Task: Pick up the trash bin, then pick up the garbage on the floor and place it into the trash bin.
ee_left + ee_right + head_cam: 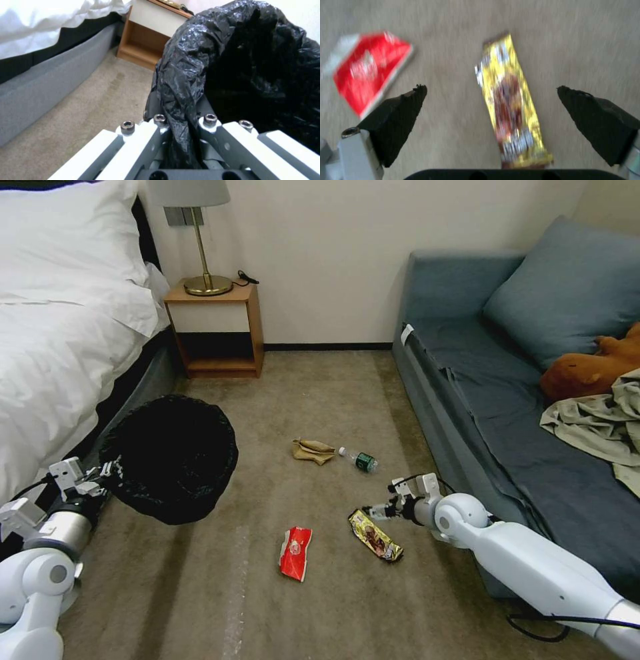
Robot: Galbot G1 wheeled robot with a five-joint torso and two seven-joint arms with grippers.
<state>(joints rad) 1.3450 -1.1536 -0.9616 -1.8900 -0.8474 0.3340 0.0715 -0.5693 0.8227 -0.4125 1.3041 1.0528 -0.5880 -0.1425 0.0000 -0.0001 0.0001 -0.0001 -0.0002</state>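
My left gripper (110,471) is shut on the rim of the trash bin (172,457), a round bin lined with a crinkled black bag (213,62), held tilted above the carpet by the bed. In the left wrist view the bag is pinched between the gripper (185,125) fingers. My right gripper (368,511) hangs open over the gold-brown wrapper (375,536), which lies between its black pads (403,117) on the floor (320,393). The red wrapper (295,552) lies to its left; in the right wrist view, gold wrapper (511,110) and red wrapper (366,75). Farther off lie a tan paper bag (313,450) and a clear bottle (359,460).
A white bed (60,333) lines the left side, a blue sofa (507,400) the right, carrying a brown plush toy (593,367) and a beige-green garment (600,427). A wooden nightstand (217,327) with a lamp stands at the back wall. A cable (553,627) trails near my right arm.
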